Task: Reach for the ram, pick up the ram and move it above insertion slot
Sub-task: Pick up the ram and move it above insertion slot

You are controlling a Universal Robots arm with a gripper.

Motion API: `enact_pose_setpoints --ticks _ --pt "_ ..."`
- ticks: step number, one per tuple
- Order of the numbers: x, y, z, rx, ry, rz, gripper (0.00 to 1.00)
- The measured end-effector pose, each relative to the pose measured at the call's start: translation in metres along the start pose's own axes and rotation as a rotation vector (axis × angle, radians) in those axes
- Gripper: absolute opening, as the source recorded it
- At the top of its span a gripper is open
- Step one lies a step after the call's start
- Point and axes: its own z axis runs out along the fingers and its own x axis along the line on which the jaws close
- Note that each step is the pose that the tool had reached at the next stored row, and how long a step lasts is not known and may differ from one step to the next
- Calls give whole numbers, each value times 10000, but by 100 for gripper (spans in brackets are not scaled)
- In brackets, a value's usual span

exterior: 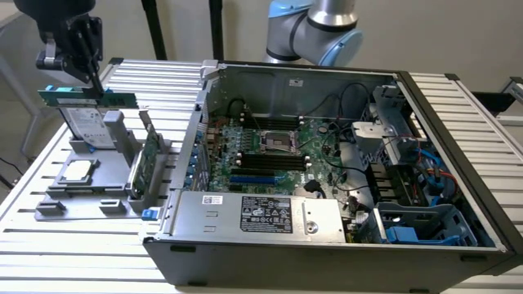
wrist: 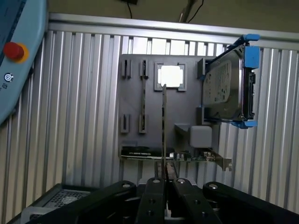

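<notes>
My gripper (exterior: 100, 89) hangs at the exterior view's far left, above the grey parts holder (exterior: 82, 190), and is shut on the ram (exterior: 121, 98), a thin green strip lifted clear of the holder. In the wrist view the ram (wrist: 164, 126) appears edge-on as a thin line running out from between the black fingers (wrist: 154, 196) of my gripper (wrist: 166, 184). The insertion slots (exterior: 270, 160) are the black rows on the motherboard inside the open computer case (exterior: 327, 245), well off to the exterior view's right of the ram.
On the holder (wrist: 135, 107) stand a silver hard drive with blue rails (exterior: 86, 125) (wrist: 224, 91), an upright green expansion card (exterior: 146, 162) (wrist: 187, 156) and a square processor (exterior: 78, 170) (wrist: 170, 76). The case wall (exterior: 196, 128) rises between holder and motherboard. A pendant with a red button (wrist: 14, 50) lies nearby.
</notes>
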Motion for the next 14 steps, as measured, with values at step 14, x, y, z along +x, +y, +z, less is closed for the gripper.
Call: enact_pose_setpoints --ticks 14 --pt "-78 -269 -120 5 -316 -24 12"
